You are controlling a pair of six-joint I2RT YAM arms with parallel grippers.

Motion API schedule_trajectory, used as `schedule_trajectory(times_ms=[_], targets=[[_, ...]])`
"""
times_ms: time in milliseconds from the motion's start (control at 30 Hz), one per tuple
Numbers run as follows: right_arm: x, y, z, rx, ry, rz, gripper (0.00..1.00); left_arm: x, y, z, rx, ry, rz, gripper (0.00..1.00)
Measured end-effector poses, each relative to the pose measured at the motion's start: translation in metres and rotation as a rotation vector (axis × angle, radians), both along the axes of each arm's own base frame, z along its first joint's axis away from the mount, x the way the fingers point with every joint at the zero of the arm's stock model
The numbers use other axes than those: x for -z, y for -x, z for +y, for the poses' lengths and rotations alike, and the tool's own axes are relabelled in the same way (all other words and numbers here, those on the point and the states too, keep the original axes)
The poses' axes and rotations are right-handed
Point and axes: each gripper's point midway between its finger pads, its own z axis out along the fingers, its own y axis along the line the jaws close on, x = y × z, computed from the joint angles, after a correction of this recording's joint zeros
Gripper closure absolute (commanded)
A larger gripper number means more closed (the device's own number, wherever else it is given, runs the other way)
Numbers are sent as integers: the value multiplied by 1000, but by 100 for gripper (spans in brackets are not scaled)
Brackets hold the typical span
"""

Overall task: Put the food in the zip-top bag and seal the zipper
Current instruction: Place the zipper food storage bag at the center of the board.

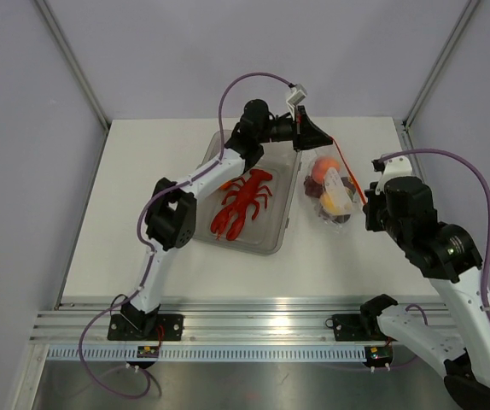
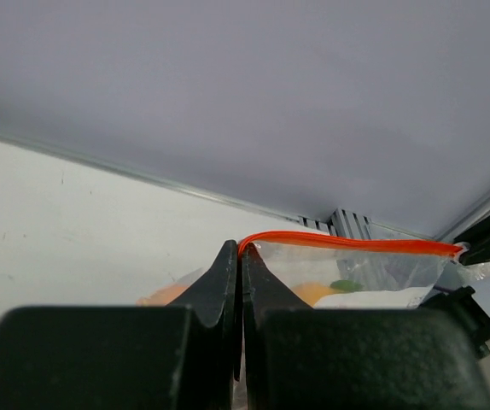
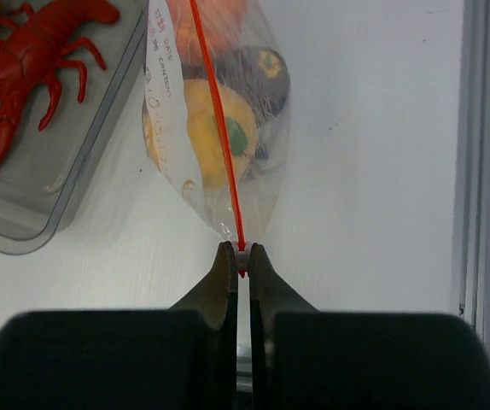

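Note:
The clear zip-top bag (image 1: 332,190) hangs stretched between my two grippers, with an orange, a yellow fruit and dark pieces of food inside (image 3: 219,128). Its red-orange zipper (image 1: 352,178) runs taut along the top. My left gripper (image 1: 329,139) is shut on the far end of the zipper (image 2: 347,243). My right gripper (image 1: 368,203) is shut on the near end of the zipper (image 3: 219,128), where a small white slider sits between the jaws. The red lobster (image 1: 242,201) lies in the clear-grey tray (image 1: 275,239), outside the bag.
The tray also shows in the right wrist view (image 3: 23,235) at the left, with the lobster (image 3: 32,68) in it. A metal rail (image 1: 228,329) runs along the table's near edge. Grey walls stand close behind and beside the table.

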Motion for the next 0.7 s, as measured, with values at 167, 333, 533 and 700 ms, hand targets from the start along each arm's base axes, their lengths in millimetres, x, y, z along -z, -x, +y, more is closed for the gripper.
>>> schedule_trajectory(times_ms=[167,333,533,700], targets=[[-10,1,-13,60,12,-54,100,-14,-4,-29,21,22,-44,32],[9,-1,6,-8,-31,11,45,-15,-22,-36,-50,28,-27,1],[51,-12,32,-63,-49,169,19,3,-52,9,-198,-49,62,1],[35,-21,16,49,-49,70,1,-37,-62,90,-417,-96,41,1]])
